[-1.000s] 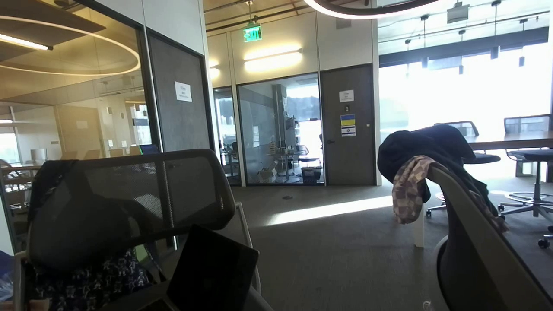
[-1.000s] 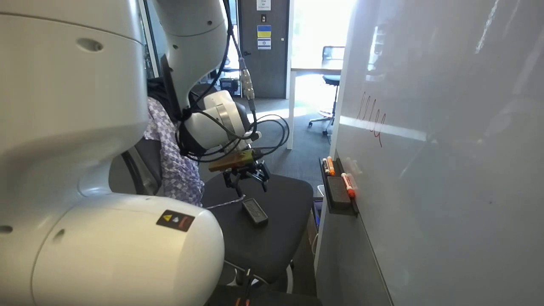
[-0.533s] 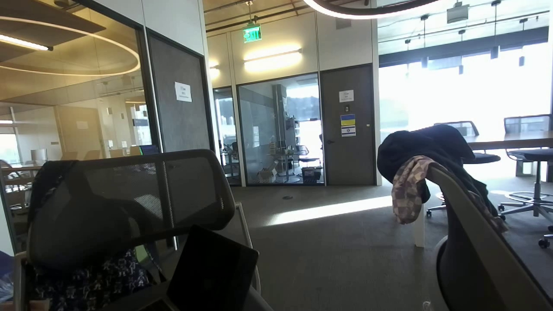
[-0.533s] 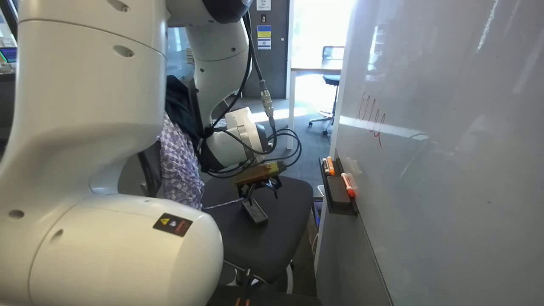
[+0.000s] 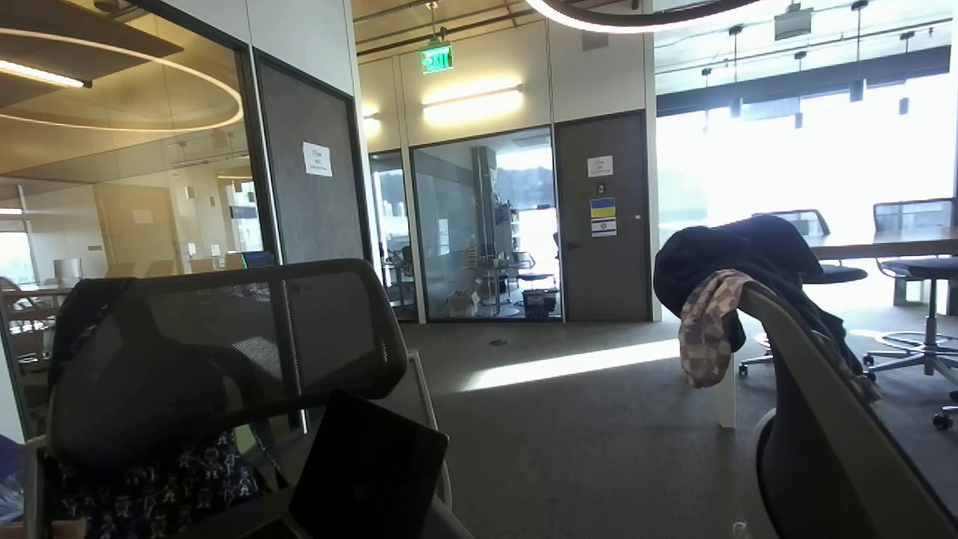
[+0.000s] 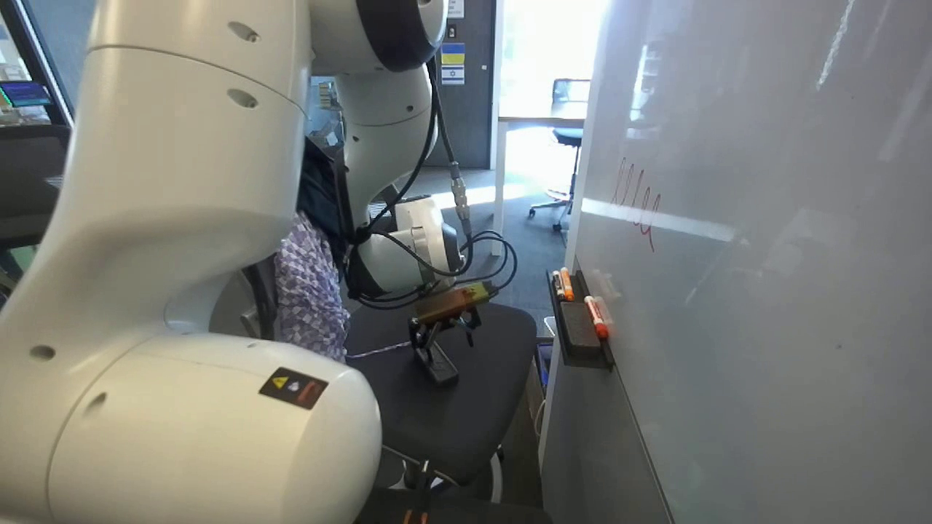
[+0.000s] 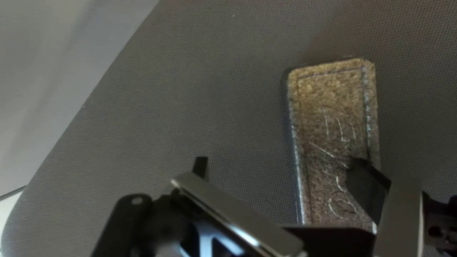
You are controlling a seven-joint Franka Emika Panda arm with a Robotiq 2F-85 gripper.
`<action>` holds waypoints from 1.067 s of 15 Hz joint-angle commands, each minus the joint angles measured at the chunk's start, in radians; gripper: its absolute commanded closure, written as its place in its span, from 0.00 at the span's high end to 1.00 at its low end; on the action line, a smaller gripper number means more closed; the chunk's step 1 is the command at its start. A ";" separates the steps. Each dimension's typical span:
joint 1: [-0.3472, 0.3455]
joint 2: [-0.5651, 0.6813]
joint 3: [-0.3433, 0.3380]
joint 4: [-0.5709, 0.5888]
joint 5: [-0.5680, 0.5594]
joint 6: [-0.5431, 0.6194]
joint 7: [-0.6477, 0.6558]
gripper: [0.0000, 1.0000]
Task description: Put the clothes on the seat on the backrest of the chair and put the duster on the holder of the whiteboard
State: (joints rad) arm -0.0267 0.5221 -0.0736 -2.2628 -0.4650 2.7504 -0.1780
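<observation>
The dark duster (image 6: 441, 370) lies flat on the black chair seat (image 6: 488, 422); it also fills the right of the wrist view (image 7: 332, 103), letters upward. My gripper (image 6: 448, 343) is open just above it. In the wrist view the gripper (image 7: 280, 166) has its right finger overlapping the duster and its left finger over bare seat, left of it. The checkered cloth (image 6: 309, 291) and a dark garment (image 6: 319, 185) hang over the chair's backrest, and both show there too in an exterior view (image 5: 707, 329). The whiteboard holder (image 6: 585, 358) is at the right.
The holder bears markers (image 6: 595, 318) and a dark block (image 6: 579, 326). The whiteboard (image 6: 764, 291) rises right of the seat. A thin cord (image 6: 378, 351) lies on the seat. Another chair (image 5: 224, 337) with a laptop (image 5: 370, 464) stands in an exterior view.
My gripper has come down and to the right, from above the far part of the seat to over the duster. The duster and the clothes have not moved.
</observation>
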 commanded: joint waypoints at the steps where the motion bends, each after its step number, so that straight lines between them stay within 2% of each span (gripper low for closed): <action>1: -0.044 0.006 0.051 0.039 0.080 -0.042 -0.127 1.00; 5: -0.072 -0.005 0.088 0.055 0.147 -0.098 -0.200 1.00; 16: -0.070 0.036 0.131 0.077 0.194 -0.133 -0.264 1.00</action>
State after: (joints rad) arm -0.0867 0.5364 0.0410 -2.2119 -0.3001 2.6361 -0.4069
